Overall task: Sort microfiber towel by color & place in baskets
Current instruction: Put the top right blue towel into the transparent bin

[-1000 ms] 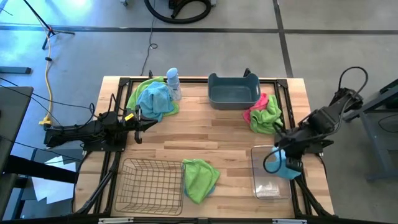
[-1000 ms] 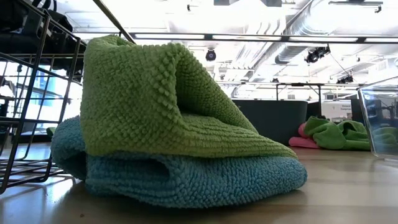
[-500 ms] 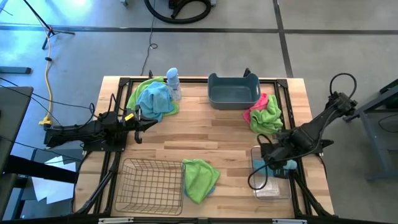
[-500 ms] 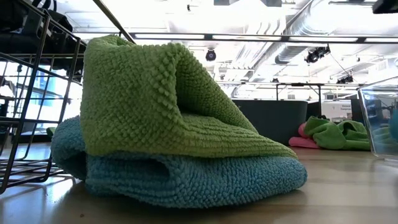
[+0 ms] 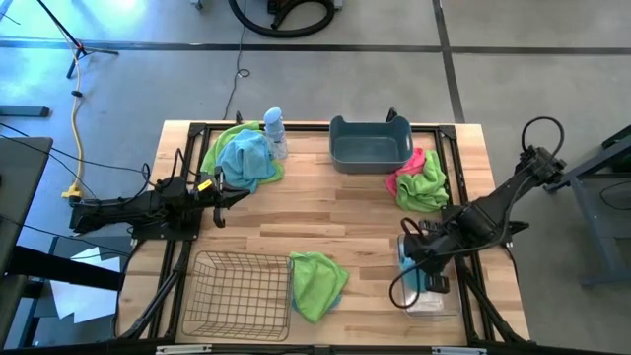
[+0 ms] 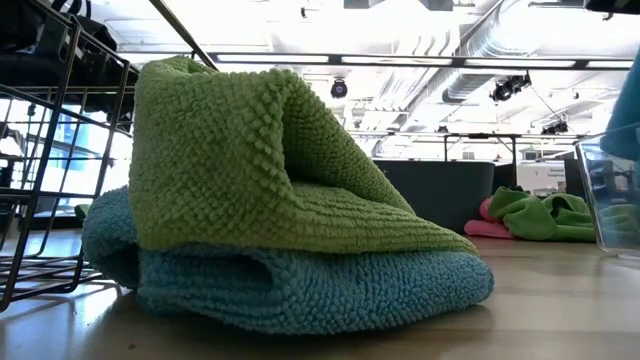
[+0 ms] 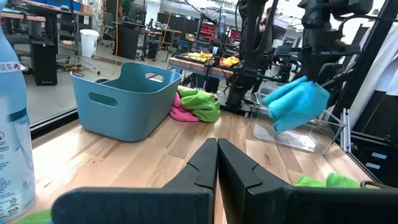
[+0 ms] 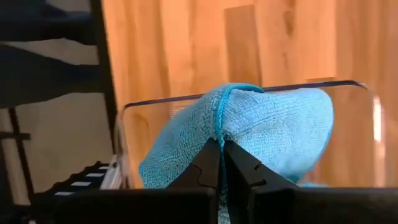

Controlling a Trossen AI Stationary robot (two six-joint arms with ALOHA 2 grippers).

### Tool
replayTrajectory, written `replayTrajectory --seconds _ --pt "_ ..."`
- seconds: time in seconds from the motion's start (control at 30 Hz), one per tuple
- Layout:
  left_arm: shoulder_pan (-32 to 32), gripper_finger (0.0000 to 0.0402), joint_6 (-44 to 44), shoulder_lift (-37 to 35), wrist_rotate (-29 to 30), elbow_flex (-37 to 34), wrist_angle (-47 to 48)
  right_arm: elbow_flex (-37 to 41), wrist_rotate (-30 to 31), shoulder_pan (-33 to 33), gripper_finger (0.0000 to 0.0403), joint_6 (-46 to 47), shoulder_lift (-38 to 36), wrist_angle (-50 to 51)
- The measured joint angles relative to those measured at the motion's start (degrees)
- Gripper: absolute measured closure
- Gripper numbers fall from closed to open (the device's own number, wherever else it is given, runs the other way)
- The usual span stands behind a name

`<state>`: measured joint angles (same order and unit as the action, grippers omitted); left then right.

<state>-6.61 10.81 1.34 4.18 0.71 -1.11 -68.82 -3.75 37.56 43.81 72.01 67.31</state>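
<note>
- From above, my right claw (image 5: 412, 279) hangs over the clear bin (image 5: 428, 301) at the surface's (image 5: 315, 212) right front; the blue towel (image 5: 408, 283) barely shows.
- My right wrist view shows the fingers pinched shut on that towel's fold above the bin.
- My left claw (image 5: 219, 197), shut and holding nothing, waits at the left.
</note>
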Motion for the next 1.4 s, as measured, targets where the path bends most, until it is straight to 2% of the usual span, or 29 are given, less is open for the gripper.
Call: replayTrajectory --seconds 0.37,0.63,0.9,1.13,1.4 --pt "0.01 0.0402 0.00 -0.01 -0.02 -0.01 -0.01 0.11 -0.80 6.58 0.0403 9.63 -0.22 8.18" --pt "0.02 0.0401 0.00 -0.01 -0.02 -0.01 -0.01 9.56 -0.91 8.00 0.0403 9.84 -2.04 -2.82" --pt "0.01 0.0401 0.00 -0.01 -0.02 -0.02 -0.02 19.75 2.07 7.97 0.0403 9.71 -2.34 -9.95" --pt "0.01 0.0402 0.01 -0.01 -0.02 -0.02 -0.01 25.43 2.05 7.97 0.0403 9.90 -2.34 -19.47" --pt "0.02 0.0401 0.00 0.00 -0.02 -0.02 0.00 26.62 1.53 7.97 0.0403 8.24 -2.34 -20.01"
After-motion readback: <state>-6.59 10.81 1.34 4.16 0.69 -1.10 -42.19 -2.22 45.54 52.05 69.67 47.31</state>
